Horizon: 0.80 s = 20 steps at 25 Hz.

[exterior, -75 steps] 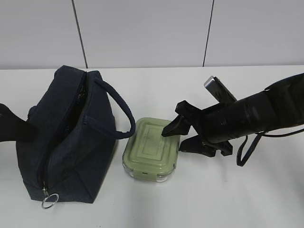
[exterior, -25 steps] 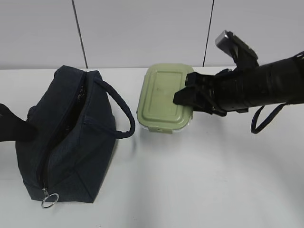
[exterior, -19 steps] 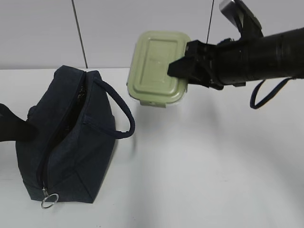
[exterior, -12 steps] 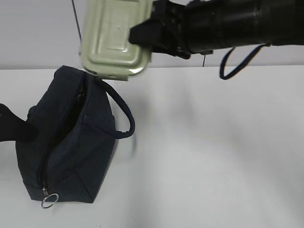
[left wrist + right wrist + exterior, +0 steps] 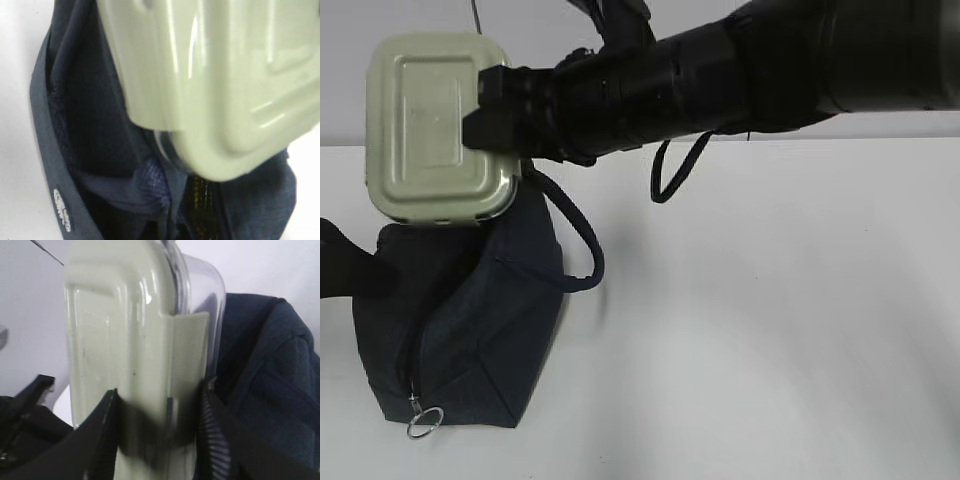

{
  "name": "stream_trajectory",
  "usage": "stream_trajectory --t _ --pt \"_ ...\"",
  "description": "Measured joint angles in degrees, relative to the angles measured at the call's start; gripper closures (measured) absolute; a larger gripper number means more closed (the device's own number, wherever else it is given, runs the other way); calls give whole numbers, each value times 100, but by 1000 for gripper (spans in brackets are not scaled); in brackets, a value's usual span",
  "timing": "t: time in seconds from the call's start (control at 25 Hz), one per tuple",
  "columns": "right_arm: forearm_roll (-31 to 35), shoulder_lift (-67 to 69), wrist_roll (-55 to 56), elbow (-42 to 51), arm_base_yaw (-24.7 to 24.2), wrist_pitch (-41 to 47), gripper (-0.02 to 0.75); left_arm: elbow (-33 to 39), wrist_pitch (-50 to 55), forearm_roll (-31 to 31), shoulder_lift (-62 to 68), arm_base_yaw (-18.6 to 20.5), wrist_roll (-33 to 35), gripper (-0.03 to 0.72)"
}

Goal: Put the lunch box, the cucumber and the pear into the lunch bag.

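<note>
My right gripper (image 5: 488, 112) is shut on the lunch box (image 5: 433, 127), a clear glass box with a pale green lid, and holds it on edge in the air over the top of the dark navy lunch bag (image 5: 480, 310). In the right wrist view the box (image 5: 130, 340) sits between the two fingers (image 5: 102, 435) with the bag (image 5: 272, 375) behind it. In the left wrist view the lid (image 5: 215, 70) hangs over the bag's open mouth (image 5: 85, 150). My left arm (image 5: 345, 265) touches the bag's left side; its fingers do not show. The cucumber and the pear are out of view.
The bag's handle strap (image 5: 578, 240) loops out to the right. Its metal ring pull (image 5: 423, 421) lies at the near end on the white table (image 5: 770, 330). A white panelled wall (image 5: 880, 125) stands behind.
My right gripper took hold of the lunch box beside the bag, lifted it off the table and carried it up and left until it hangs over the bag. The bag and left arm stayed put.
</note>
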Motion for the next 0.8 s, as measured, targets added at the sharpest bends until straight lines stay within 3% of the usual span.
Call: stream_trajectory --t 0.08,0.28,0.44,0.56,0.8 --pt "-646 67 514 -12 0 -62 432 0 -6 6 0 0 0 687" --pt "-3063 125 2419 -12 0 176 432 0 -11 23 0 0 0 687" --pt "-4247 125 3366 -12 0 502 432 0 -15 17 0 0 0 687" --pt "-4720 188 3869 -33 0 614 433 0 -23 0 0 0 0 687" --pt "-4847 468 4274 -171 12 650 433 -3 -29 -2 0 -11 0 687"
